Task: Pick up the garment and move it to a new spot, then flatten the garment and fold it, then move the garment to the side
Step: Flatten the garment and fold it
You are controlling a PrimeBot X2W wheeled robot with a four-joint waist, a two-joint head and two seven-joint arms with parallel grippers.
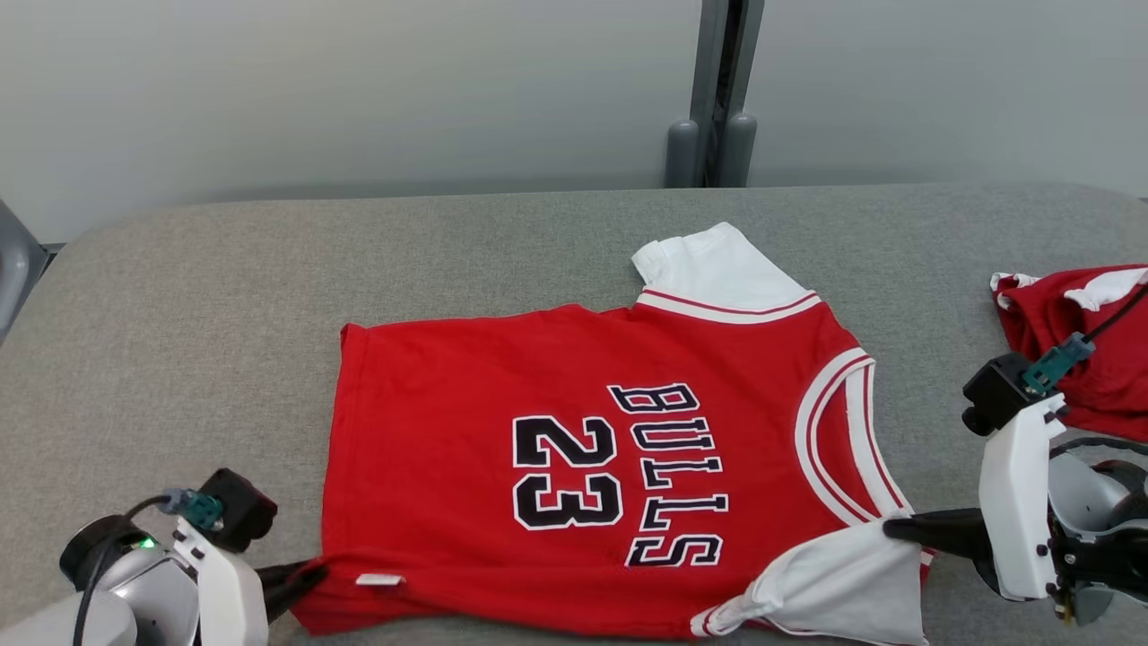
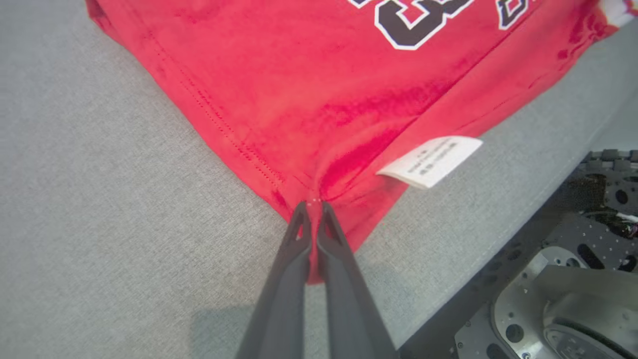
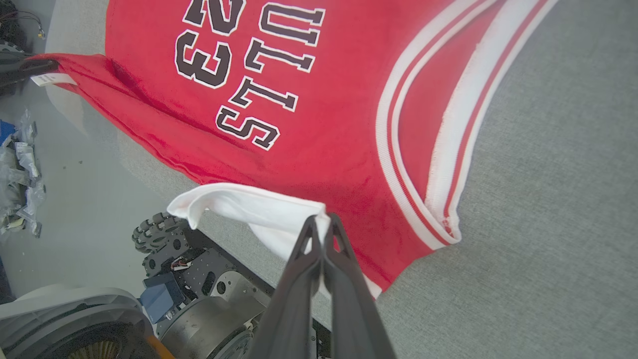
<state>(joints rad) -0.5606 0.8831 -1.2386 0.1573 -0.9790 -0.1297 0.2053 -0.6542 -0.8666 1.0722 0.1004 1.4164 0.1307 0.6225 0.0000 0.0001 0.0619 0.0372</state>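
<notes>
The garment (image 1: 574, 449) is a red jersey with "BULLS 23" in black and white sleeves, spread on the grey table, its near edge at the table's front. My left gripper (image 1: 309, 571) is shut on the jersey's near hem corner (image 2: 311, 209), beside a white care label (image 2: 431, 160). My right gripper (image 1: 897, 527) is shut on the near white sleeve (image 3: 264, 212), which is lifted off the surface. The far white sleeve (image 1: 717, 265) lies flat at the back.
A second red and white garment (image 1: 1076, 332) lies bunched at the table's right edge. The grey table (image 1: 224, 296) has bare room to the left and behind. My wheeled base (image 3: 199, 289) shows below the front edge. A grey post (image 1: 717, 90) stands behind.
</notes>
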